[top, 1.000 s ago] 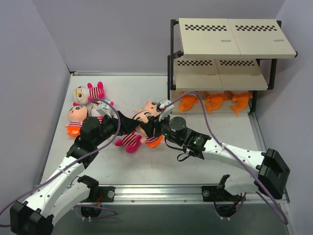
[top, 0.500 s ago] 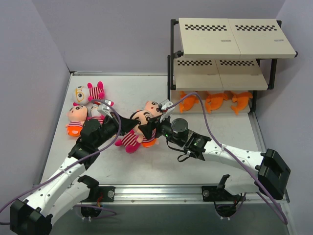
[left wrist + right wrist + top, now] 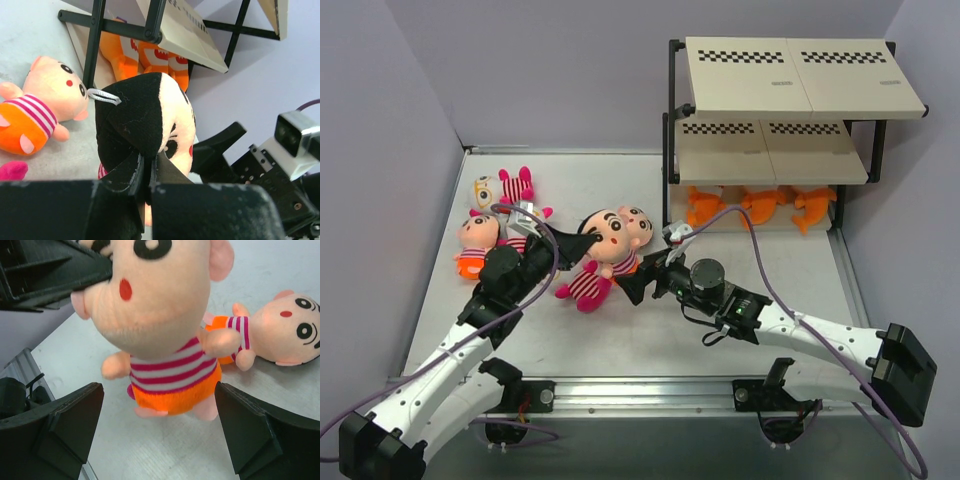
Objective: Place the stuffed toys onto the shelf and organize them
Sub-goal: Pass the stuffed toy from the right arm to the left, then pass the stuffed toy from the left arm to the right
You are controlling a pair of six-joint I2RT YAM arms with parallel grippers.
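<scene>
My left gripper (image 3: 586, 243) (image 3: 148, 167) is shut on the black hair of a striped orange doll (image 3: 605, 232) (image 3: 172, 107) (image 3: 165, 315), which hangs just above the table. My right gripper (image 3: 638, 285) (image 3: 157, 390) stands open, its fingers (image 3: 75, 420) on either side of the doll's body without touching it. A second doll (image 3: 638, 224) (image 3: 280, 330) (image 3: 45, 107) lies behind. A third doll (image 3: 475, 243) and pink-limbed toys (image 3: 515, 187) are piled at the left. The shelf (image 3: 770, 150) stands at the back right, with three orange sharks (image 3: 757, 208) (image 3: 150, 55) on its bottom tier.
A pink-limbed striped toy (image 3: 582, 287) lies on the table just below the held doll. Grey walls close in the table on the left, back and right. The shelf's black posts (image 3: 95, 45) stand close behind the second doll.
My left gripper has shut on the doll's hair and now carries it. My right gripper has opened, let the doll go and drawn back toward the near right.
</scene>
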